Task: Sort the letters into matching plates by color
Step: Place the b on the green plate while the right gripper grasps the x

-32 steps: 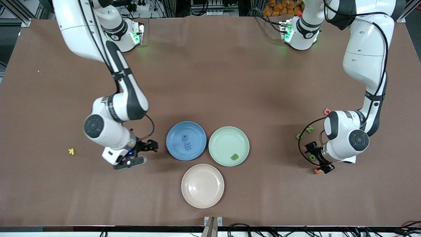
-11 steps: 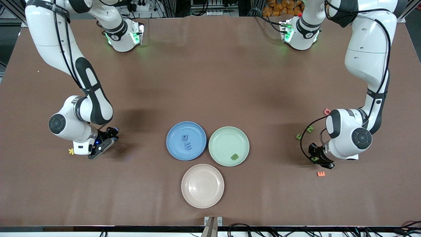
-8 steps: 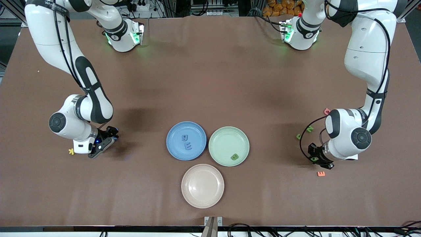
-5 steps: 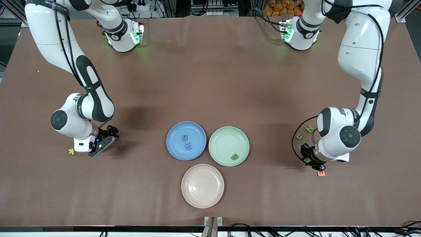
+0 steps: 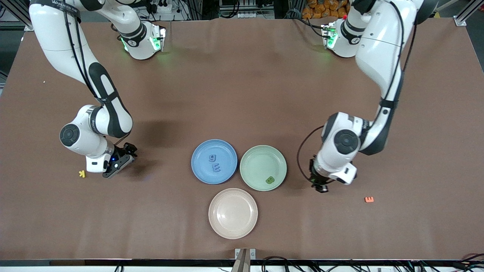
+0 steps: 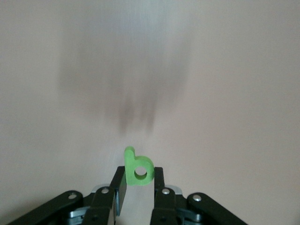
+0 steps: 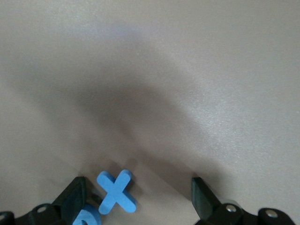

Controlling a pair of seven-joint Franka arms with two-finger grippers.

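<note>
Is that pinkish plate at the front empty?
Empty: the pink plate shows only its bare surface, no letters in it.

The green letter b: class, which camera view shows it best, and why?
The left wrist view: the green letter b sits at the bottom centre, pinched in the shut left pincer. In the front view the left pincer hides it; the right wrist view does not show it.

A blue letter (image 7: 86,218) beside the blue cross (image 7: 116,192) is cut off.
</note>
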